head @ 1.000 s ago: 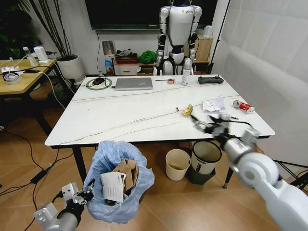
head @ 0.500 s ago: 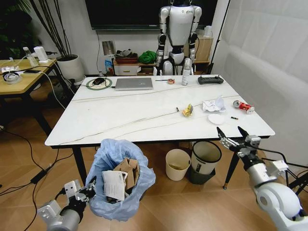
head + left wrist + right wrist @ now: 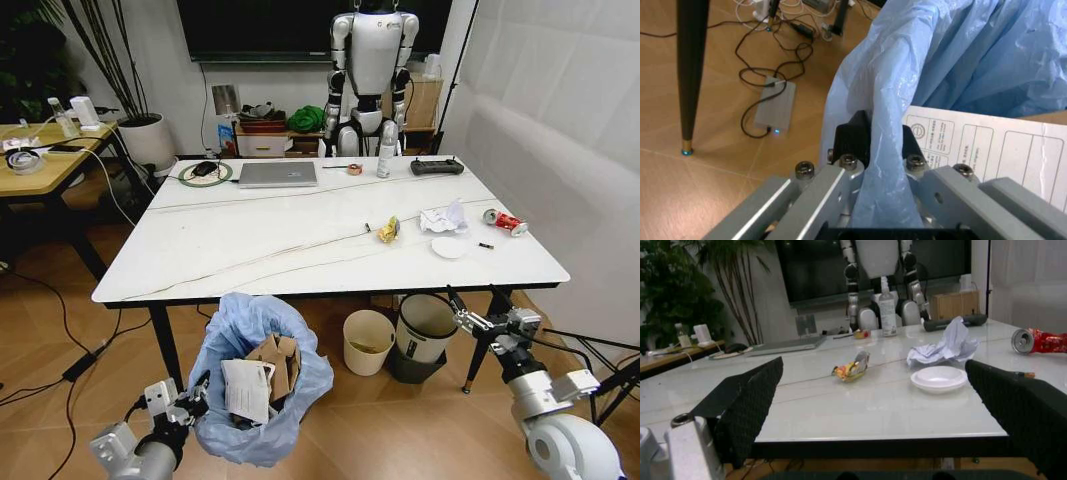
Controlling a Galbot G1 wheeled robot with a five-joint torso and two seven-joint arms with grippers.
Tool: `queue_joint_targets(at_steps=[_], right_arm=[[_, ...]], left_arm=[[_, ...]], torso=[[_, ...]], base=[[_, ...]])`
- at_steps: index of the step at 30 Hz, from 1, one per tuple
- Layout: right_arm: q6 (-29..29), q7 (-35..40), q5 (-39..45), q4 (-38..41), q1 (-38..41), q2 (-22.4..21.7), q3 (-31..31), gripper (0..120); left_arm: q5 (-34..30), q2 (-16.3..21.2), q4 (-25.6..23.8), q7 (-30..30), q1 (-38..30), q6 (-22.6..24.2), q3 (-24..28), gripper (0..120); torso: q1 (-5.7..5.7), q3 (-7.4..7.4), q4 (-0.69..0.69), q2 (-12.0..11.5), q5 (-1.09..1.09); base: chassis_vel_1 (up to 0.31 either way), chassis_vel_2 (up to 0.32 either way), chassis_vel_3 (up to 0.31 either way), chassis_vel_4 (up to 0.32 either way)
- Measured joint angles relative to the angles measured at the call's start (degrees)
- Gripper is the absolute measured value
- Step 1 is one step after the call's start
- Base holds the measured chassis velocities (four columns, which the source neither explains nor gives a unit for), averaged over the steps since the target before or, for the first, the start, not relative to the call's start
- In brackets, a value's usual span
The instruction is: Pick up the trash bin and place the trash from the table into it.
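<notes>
fingers of my left hand (image 3: 870, 150) are clamped on the blue bag of the trash bin (image 3: 258, 385), held low before the tabletop (image 3: 260, 240). right fingers (image 3: 483, 313) spread wide, empty, below its edge; can (image 3: 505, 221), tissue (image 3: 442, 217) and wrapper (image 3: 389, 230) lie on top.

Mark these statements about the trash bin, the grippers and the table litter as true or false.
1. The left gripper is shut on the trash bin bag. True.
2. The right gripper holds the red can. False: its jaws are open and empty, below the table edge; the can lies on the table.
3. The trash bin already holds cardboard. True.
4. The yellow wrapper is inside the bin. False: it lies on the table.
5. Crumpled tissue sits beside a small white plate. True.
</notes>
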Motion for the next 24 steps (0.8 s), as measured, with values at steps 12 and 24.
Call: queue_joint_targets(at_steps=[12,24], right_arm=[[0.71,-0.98,0.09,-0.66,-0.32,0.5,0.04,100],[1.0,-1.19,0.06,-0.92,-0.14,0.68,-0.21,100]], left_arm=[[0.49,-0.22,0.02,0.15,0.26,-0.15,0.52,1],[0.19,0.16,0.13,0.14,-0.05,-0.15,0.64,1]], torso=[[0.0,0.0,-0.01,0.0,0.01],[0.0,0.01,0.0,-0.01,0.02]], base=[[-0.125,-0.129,0.128,0.124],[-0.097,-0.099,0.105,0.099]])
